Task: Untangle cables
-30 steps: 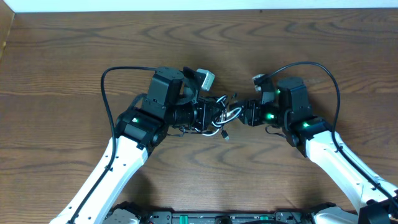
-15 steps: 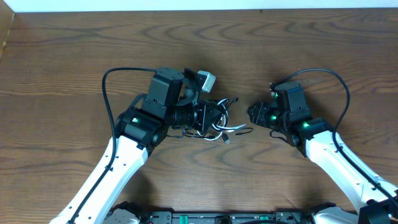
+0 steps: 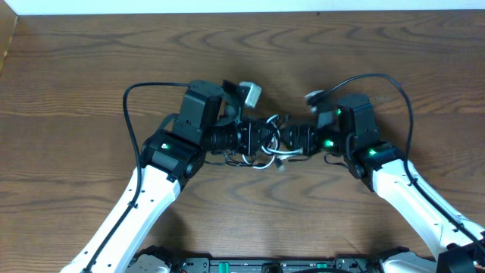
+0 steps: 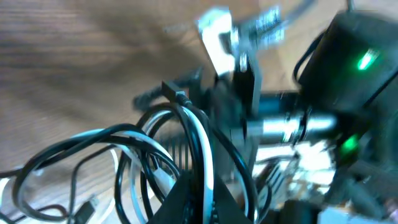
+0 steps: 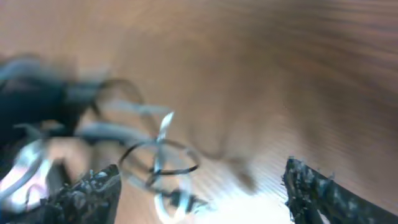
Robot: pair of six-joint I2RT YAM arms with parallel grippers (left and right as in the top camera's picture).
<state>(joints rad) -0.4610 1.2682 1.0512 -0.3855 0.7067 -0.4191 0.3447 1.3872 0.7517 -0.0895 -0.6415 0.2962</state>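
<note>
Both arms reach inward, left end effector (image 3: 265, 139) pinched closed, right end effector (image 5: 202, 182) spread wide.

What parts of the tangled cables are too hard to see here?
- Overhead: where the cables cross, hidden between the left hand and right hand.
- Left wrist: whether the left hand grips them; too blurred and close.
- Right wrist: which loop is black or white, smeared by blur.

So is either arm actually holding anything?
The left end effector grips the cables mid-loop, within the tangle; the right end effector is open, holding nothing.
</note>
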